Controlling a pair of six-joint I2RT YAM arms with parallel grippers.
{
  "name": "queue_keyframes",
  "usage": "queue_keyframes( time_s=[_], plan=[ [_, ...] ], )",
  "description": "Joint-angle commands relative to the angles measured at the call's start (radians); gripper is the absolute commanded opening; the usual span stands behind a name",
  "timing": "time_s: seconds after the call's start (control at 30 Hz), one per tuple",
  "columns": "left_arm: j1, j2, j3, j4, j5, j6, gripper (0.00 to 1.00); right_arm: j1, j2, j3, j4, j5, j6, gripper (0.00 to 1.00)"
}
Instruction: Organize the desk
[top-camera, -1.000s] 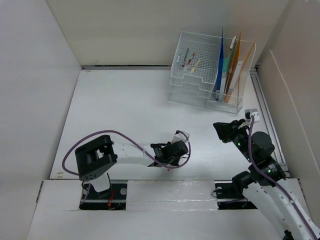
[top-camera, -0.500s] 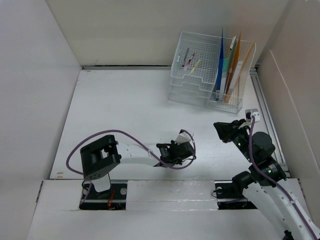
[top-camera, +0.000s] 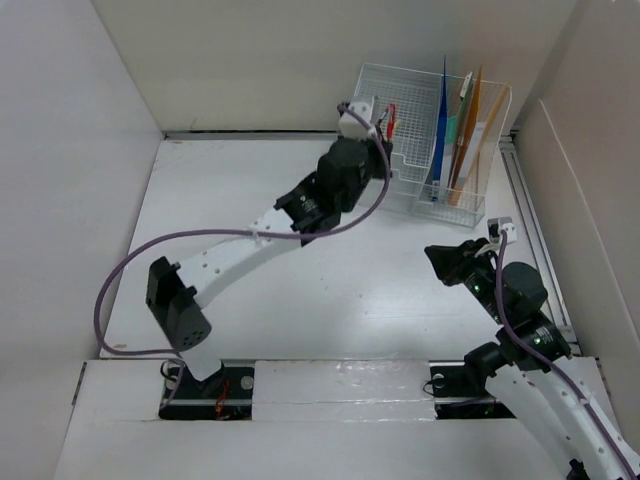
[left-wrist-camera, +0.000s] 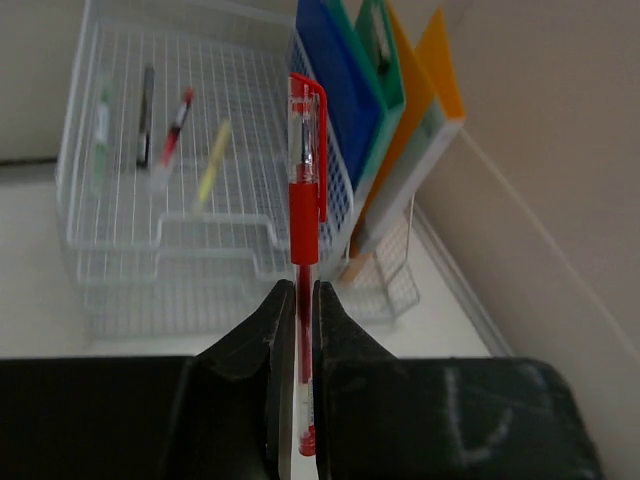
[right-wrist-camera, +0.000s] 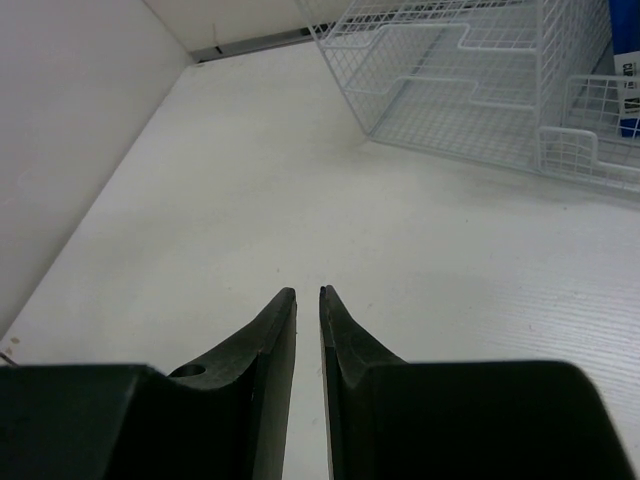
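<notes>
Within the last half second the left arm has been swung from a folded pose low over the near part of the bench (top-camera: 250, 200) to a full stretch toward the far right corner. The left gripper (top-camera: 377, 122) is now held over the wire tray (top-camera: 400, 68). In the left wrist view a red pen (left-wrist-camera: 304, 200) is seen clamped between the jaws of this gripper (left-wrist-camera: 304, 290), its clipped end pointing outward toward the tray's front wall (left-wrist-camera: 170, 262). Several other pens (left-wrist-camera: 175, 125) are already lying on the top tier, and upright folders (left-wrist-camera: 340, 100) are kept in the slot just beside it. This is judged to be the delivery stage: the pen has been carried to its place and is not yet released.

The right gripper (top-camera: 440, 255) has been left where it was, near the right edge. In its wrist view the jaws of this gripper (right-wrist-camera: 308, 295) are drawn to a narrow gap with nothing held, above bare bench (right-wrist-camera: 250, 200).
</notes>
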Motion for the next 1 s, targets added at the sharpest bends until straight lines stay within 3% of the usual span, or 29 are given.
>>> queue_keyframes(
  time_s=[0.0,0.17,0.27,0.43,0.67,0.97],
  plan=[
    [0.084,0.152,0.218,0.062,0.073,0.082,0.0,0.01,0.008,0.012,0.036,-0.011,0.002,0.21],
    [0.213,0.456,0.761,-0.065,0.145,0.12,0.0,0.01,0.014,0.023,0.028,-0.008,-0.004,0.21],
    [0.259,0.633,0.977,-0.081,0.164,0.134,0.0,0.01,0.015,0.029,0.019,-0.005,-0.004,0.21],
    [0.326,0.707,0.926,0.074,0.217,0.114,0.0,0.01,0.011,0.041,0.005,0.005,-0.013,0.21],
    [0.348,0.773,0.953,0.125,0.24,0.128,0.03,0.01,0.006,0.026,0.004,-0.006,-0.001,0.21],
    [0.348,0.78,0.953,0.141,0.268,0.142,0.51,0.01,0.011,0.012,0.021,-0.008,0.005,0.21]
  ],
)
